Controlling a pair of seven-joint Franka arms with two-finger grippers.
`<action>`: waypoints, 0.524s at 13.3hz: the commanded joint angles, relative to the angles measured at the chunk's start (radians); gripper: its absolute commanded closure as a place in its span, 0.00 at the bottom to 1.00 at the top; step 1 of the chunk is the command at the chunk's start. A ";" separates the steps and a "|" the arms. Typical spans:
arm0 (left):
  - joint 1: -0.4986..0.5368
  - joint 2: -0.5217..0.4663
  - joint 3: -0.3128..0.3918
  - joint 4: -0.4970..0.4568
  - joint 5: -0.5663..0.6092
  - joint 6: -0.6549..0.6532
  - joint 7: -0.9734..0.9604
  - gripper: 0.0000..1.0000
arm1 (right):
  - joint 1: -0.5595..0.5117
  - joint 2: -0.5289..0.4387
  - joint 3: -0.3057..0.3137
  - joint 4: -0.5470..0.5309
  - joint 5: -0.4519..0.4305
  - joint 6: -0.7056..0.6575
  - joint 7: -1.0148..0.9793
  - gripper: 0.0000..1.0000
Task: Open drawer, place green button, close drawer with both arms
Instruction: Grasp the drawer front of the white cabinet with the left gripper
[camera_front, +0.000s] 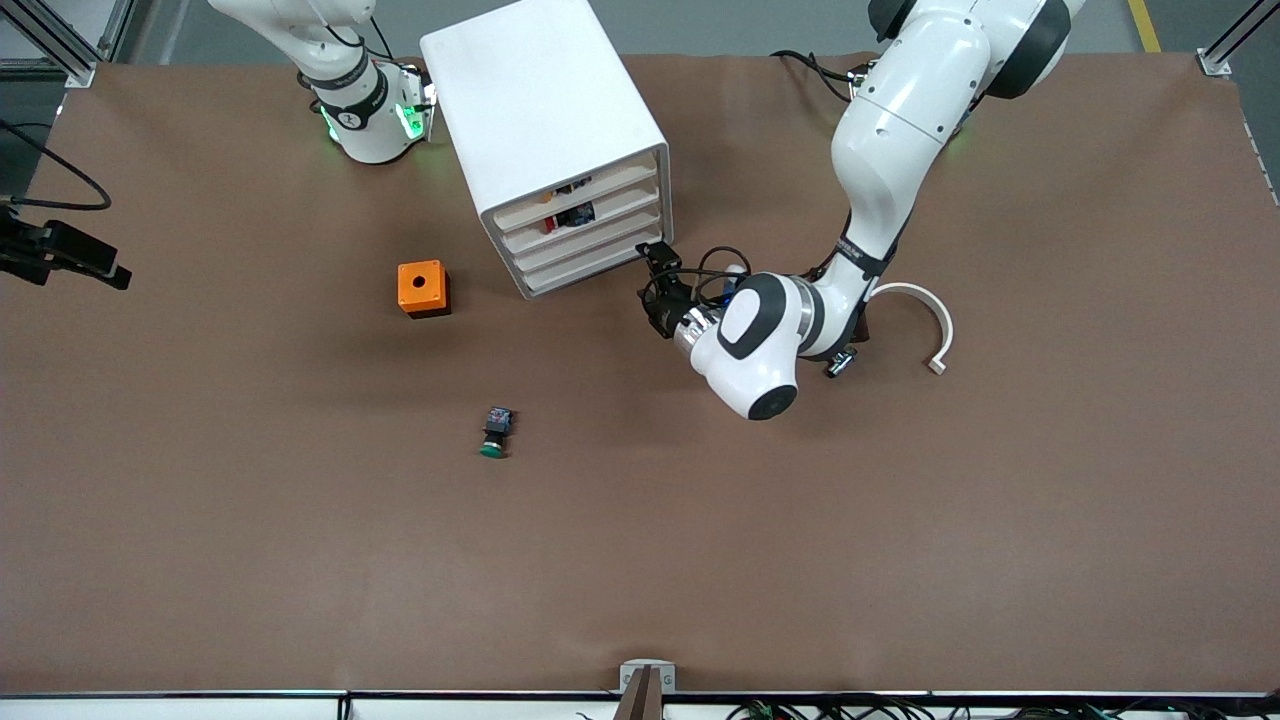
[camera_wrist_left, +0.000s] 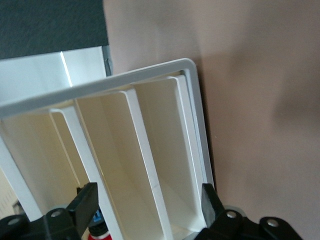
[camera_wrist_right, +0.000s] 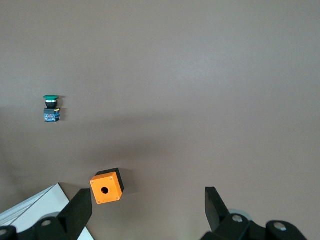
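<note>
Brown counter (camera_front: 900, 560) fills the front view. The left arm (camera_front: 890, 150) sweeps down from one o'clock and bends toward the middle. Its left hand (camera_front: 657, 258) is low at the cabinet's front corner, the one toward the left arm's end, level with the lower drawers. In the left wrist view the left hand (camera_wrist_left: 147, 200) is spread wide, fingers (camera_wrist_left: 87, 200) apart on either side of white drawer fronts seen close up, gripping nothing. I cannot tell whether they touch the plastic.

The right hand (camera_front: 350, 90) waits at nine o'clock, out by the counter's left edge. In the right wrist view the right hand (camera_wrist_right: 147, 207) is spread wide too, empty, looking down on bare counter.

The cabinet (camera_front: 540, 110) stands at twelve o'clock, its front angled toward five o'clock. The drawer (camera_front: 590, 250), third down, sits in line with the other three, pushed in.

A white curved strip (camera_front: 925, 320) lies at three o'clock from the left hand. The orange cube (camera_front: 423, 288), hole on top, sits at eight o'clock from the cabinet.

The button (camera_front: 495, 433) lies on its side on open counter, at five o'clock from the orange cube and well apart from it, green cap toward the front camera. Neither hand is near it.
</note>
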 joint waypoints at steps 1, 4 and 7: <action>-0.043 0.034 0.006 0.022 -0.024 0.008 -0.069 0.09 | 0.011 0.022 0.011 -0.001 0.004 -0.004 0.075 0.00; -0.111 0.060 0.009 0.054 -0.029 0.093 -0.175 0.09 | 0.052 0.067 0.011 -0.001 0.015 -0.003 0.211 0.00; -0.143 0.107 0.006 0.068 -0.079 0.097 -0.199 0.15 | 0.095 0.102 0.013 -0.003 0.020 -0.001 0.322 0.00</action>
